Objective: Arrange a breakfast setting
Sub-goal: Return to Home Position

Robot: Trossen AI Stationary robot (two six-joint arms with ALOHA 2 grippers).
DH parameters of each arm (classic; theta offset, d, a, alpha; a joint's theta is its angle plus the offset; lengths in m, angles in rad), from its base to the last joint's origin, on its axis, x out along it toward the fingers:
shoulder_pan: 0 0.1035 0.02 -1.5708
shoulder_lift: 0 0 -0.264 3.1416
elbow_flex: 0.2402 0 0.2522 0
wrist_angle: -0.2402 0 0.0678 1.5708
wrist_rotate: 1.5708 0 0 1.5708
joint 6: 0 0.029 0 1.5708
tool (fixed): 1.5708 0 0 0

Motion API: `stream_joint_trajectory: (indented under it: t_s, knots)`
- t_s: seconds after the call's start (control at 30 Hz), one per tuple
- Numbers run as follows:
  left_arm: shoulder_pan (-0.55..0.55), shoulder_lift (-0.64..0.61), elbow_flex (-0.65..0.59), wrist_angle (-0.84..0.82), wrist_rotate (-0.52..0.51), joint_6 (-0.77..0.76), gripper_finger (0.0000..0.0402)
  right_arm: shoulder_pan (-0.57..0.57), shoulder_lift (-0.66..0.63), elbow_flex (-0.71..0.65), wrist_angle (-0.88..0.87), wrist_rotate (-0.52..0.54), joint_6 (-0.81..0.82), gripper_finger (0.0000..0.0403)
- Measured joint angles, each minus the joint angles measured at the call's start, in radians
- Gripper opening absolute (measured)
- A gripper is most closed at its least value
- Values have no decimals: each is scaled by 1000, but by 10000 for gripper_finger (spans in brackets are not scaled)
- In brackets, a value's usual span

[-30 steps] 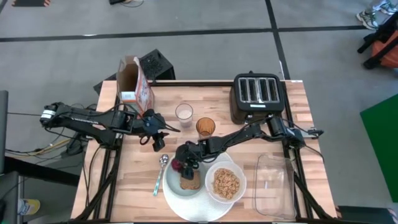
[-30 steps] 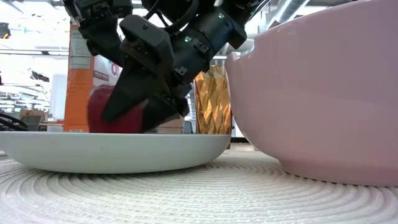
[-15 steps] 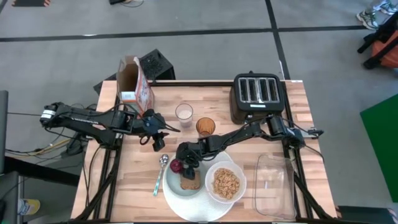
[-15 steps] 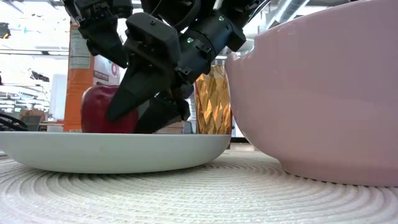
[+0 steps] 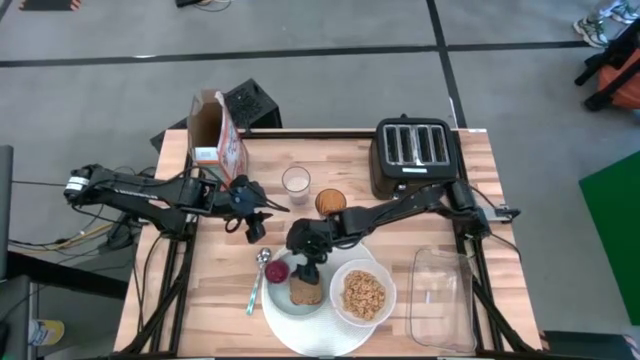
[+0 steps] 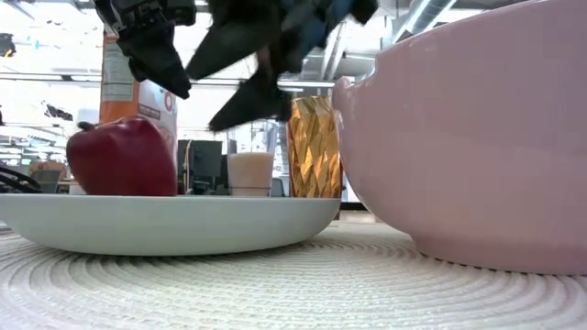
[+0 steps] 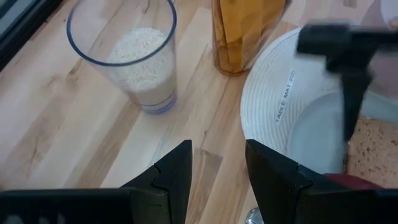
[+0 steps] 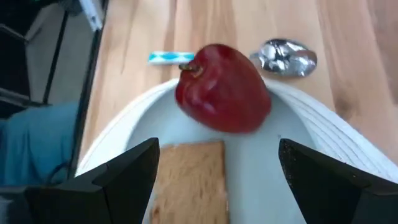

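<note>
A dark red apple rests with its underside on the left part of the pale grey-blue plate; it also shows in the right wrist view and the low view. A brown toast slice lies flat on the same plate. The plate and a pale pink bowl of tan cereal sit on a large round white ribbed mat. A metal spoon lies left of the plate. My right gripper is open and empty above the plate, right of the apple. My left gripper is open, near the table's left.
A glass with white contents and an amber glass stand behind the setting. A black toaster is at the far right, a cereal box at the far left, a clear container at the near right.
My right gripper has opened, let go of the apple and risen above the plate. The apple has settled on the plate, a little farther toward the table's left than where it was held.
</note>
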Motion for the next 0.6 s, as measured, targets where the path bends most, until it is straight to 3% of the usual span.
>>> stream_joint_trajectory:
  t_s: [0.23, 0.4, 0.6]
  knots:
    - [0, -52, 0, 5, 0, 0, 137, 14, -168, -1, -31, 11, -92, 354]
    - [0, -111, 0, 6, -9, 0, 137, 15, -275, 0, -78, 129, -145, 354]
    - [0, -187, 0, -5, 0, 2, 137, 14, -369, -1, -193, 164, -166, 354]
